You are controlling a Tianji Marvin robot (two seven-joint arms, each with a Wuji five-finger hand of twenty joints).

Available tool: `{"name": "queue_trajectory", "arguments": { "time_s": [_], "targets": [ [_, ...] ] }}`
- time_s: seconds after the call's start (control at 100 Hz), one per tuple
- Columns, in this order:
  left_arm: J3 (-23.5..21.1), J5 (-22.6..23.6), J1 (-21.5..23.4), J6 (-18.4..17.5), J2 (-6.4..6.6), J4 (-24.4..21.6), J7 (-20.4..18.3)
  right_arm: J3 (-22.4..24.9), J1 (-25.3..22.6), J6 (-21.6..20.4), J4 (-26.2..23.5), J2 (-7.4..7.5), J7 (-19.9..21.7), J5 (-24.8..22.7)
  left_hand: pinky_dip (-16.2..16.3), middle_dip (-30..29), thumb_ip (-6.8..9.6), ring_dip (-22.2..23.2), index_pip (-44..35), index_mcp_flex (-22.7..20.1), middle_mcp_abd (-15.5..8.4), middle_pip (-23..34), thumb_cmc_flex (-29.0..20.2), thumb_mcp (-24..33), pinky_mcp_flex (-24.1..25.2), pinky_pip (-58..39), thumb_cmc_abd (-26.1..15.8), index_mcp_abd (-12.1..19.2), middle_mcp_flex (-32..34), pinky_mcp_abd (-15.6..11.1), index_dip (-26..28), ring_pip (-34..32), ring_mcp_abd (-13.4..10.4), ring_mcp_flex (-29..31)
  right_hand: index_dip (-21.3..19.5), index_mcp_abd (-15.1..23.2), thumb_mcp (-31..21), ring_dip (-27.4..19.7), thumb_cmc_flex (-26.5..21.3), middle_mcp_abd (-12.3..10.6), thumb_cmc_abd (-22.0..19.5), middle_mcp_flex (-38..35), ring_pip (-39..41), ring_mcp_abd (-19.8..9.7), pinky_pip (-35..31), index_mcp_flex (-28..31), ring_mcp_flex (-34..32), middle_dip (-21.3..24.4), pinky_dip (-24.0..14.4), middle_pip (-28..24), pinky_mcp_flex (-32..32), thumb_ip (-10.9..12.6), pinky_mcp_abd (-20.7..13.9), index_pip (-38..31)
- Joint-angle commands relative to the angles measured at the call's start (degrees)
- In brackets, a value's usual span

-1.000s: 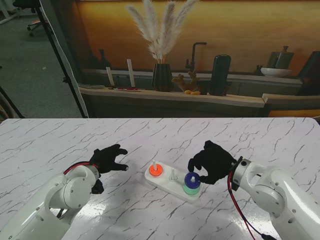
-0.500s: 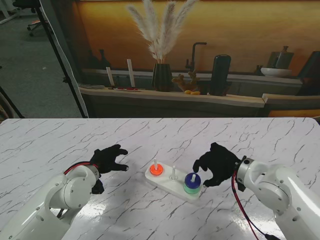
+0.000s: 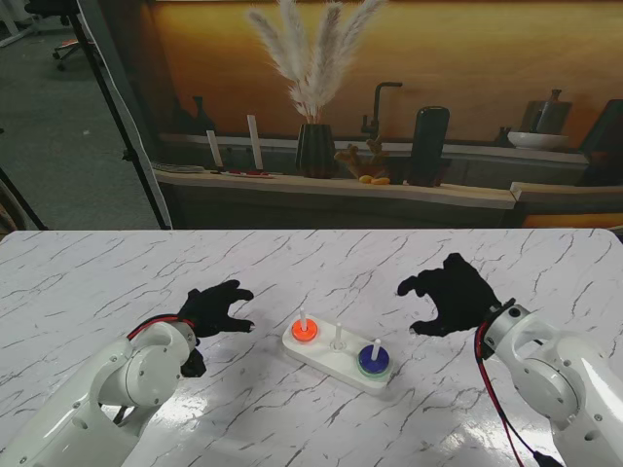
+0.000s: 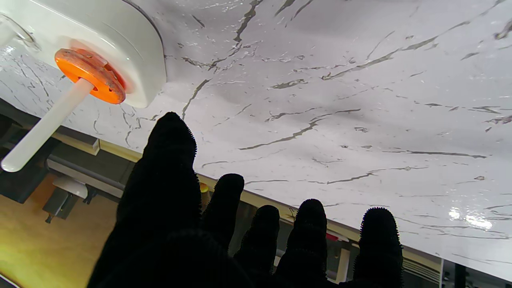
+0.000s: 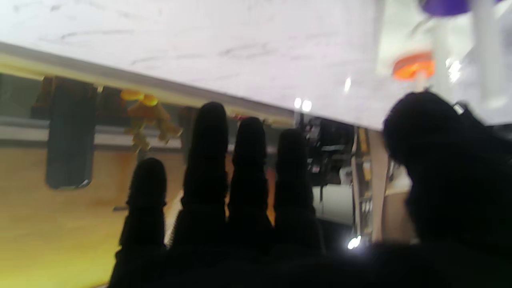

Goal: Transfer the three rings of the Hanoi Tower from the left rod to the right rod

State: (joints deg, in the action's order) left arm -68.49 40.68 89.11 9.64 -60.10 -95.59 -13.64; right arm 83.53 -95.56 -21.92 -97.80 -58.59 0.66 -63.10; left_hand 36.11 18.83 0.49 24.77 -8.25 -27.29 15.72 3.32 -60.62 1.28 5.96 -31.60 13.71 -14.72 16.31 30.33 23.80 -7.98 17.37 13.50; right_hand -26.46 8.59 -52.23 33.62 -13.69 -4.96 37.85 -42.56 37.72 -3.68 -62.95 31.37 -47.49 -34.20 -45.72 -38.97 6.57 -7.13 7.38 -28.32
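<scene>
Hovering empty with fingers spread: right hand beside the blue ring on the right rod, left hand near the orange ring.

Text/labels/brands/nos./signs: none legible in any of my views. Checked: white tower base, no print seen; orange ring, plain; blue ring, plain; marble worktop, veining only, no marks. Items on the back shelf are too small and dim to read, and my right wrist view is too blurred to make out any lettering.
</scene>
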Motion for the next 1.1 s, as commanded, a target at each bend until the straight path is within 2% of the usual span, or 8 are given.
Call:
{"name": "queue_trajectory", "arguments": {
  "time_s": [0.0,0.09,0.19,0.29,0.41,0.65,0.76,1.09],
  "targets": [
    [0.48,-1.08,0.19,-1.82,-0.48,0.26,-0.06,0.62,-0.96,1.01,1.26,-0.94,-0.38,1.78,0.36,-0.67,0.66,-0.34,0.37,0.37,0.65,-0.9,0.54,-1.72,0.68,2.21,-1.09,0.1,-0.37,-0.13,-0.24,1.17,0.45,-1.69,-1.44,-0.57,-0.02,-1.45,2.26,0.73,-0.25,1.38,-3.08,1.03,1.27,-0.86,1.27,1.58,0.64,1.96,-0.94,2.56,15.71,0.44],
    [0.75,-1.37,0.33,-2.77,-0.63,0.5,0.93,0.84,-1.21,2.6,3.57,-2.03,-6.75,4.74,0.58,-0.59,0.66,-0.23,0.08,0.28,0.61,-0.79,0.71,-1.71,0.48,1.85,-0.8,0.37,-0.06,0.06,0.02,0.98,0.55,-1.35,-1.6,-0.55,-1.46,-3.06,2.75,0.64,0.79,0.93,-6.29,1.8,2.91,-0.53,1.42,3.64,2.62,3.62,-1.17,2.13,16.27,-0.16],
    [0.88,-2.42,0.7,-3.6,-0.82,0.52,1.79,1.27,-1.46,4.41,5.03,-3.03,-10.75,7.7,0.73,-0.52,0.69,-0.15,-0.15,0.39,0.52,-0.76,0.75,-1.64,0.49,1.55,-0.43,0.52,0.06,0.06,0.31,0.91,0.52,-1.24,-1.09,-0.49,-2.6,-5.59,3.3,0.89,1.4,1.22,-11.47,2.94,4.35,-1.05,2.28,6.59,5.3,6.84,-1.62,1.69,16.85,-0.22],
    [0.92,-3.26,1.24,-4.53,-0.96,0.21,2.44,2.01,-1.99,5.91,5.29,-3.49,-10.93,10.11,0.85,-0.46,0.81,-0.08,-0.12,0.91,0.52,-0.78,0.7,-1.55,0.51,1.28,0.25,0.64,0.01,0.09,0.5,0.86,0.57,-1.21,-0.65,-0.4,-2.37,-7.15,3.3,0.54,1.16,1.3,-15.18,3.68,5.55,-1.38,3.01,8.26,7.29,9.01,-2.23,1.68,17.14,-0.2],
    [1.36,-3.96,1.7,-6.22,-1.3,0.15,4.33,2.14,-1.99,7.54,6.41,-3.83,-11.73,11.52,1.04,-0.4,1.11,0.04,-0.12,1.54,0.65,-0.79,0.5,-1.39,0.31,0.77,1.99,1.08,-0.08,0.27,0.76,0.68,0.54,-0.9,-0.52,-0.38,-2.21,-7.45,3.29,0.39,1.04,1.17,-16.27,3.92,6.04,-1.33,3.06,8.46,8.15,9.22,-2.63,1.73,17.35,-0.3],
    [4.78,-5.57,0.87,-8.92,-2.62,3.01,11.05,1.43,-0.78,11.44,9.25,-4.95,-13.7,16.87,1.73,-0.17,1.79,0.49,-0.62,1.93,0.33,-0.57,1.04,-0.7,0.07,-1.06,4.56,3.97,-0.03,0.88,1.65,0.09,0.63,-0.2,0.45,-0.22,-2.02,-9.25,3.22,-0.53,1.08,2.55,-20.68,4.49,7.53,-2.6,5.19,10.55,10.99,12.4,-3.49,1.78,17.75,0.53],
    [6.39,-5.8,0.01,-9.03,-2.73,3.96,11.38,1.24,-0.24,12.37,10.02,-5.35,-14.12,18.88,1.81,-0.12,2.0,0.65,-0.69,2.09,0.25,-0.55,1.02,-0.25,0.1,-1.44,5.61,3.99,-0.09,0.89,1.88,-0.07,0.47,-0.03,0.57,-0.21,-2.0,-9.5,3.02,-0.53,0.96,2.56,-21.21,4.52,7.72,-2.77,5.28,10.92,11.42,12.7,-3.8,1.8,17.64,0.53],
    [10.04,-6.74,-2.35,-10.33,-2.88,6.44,11.51,1.61,-0.04,12.89,10.66,-5.5,-14.11,19.89,1.73,-0.22,2.68,0.83,0.32,4.52,0.24,-0.94,1.62,1.96,0.57,-1.81,8.33,3.59,-1.66,0.71,1.89,0.08,0.15,-0.62,0.69,-0.24,-1.72,-9.13,2.91,-0.09,0.71,1.96,-20.71,4.38,7.37,-2.38,4.71,10.93,11.97,11.98,-4.05,1.91,17.71,0.03]
  ]
}}
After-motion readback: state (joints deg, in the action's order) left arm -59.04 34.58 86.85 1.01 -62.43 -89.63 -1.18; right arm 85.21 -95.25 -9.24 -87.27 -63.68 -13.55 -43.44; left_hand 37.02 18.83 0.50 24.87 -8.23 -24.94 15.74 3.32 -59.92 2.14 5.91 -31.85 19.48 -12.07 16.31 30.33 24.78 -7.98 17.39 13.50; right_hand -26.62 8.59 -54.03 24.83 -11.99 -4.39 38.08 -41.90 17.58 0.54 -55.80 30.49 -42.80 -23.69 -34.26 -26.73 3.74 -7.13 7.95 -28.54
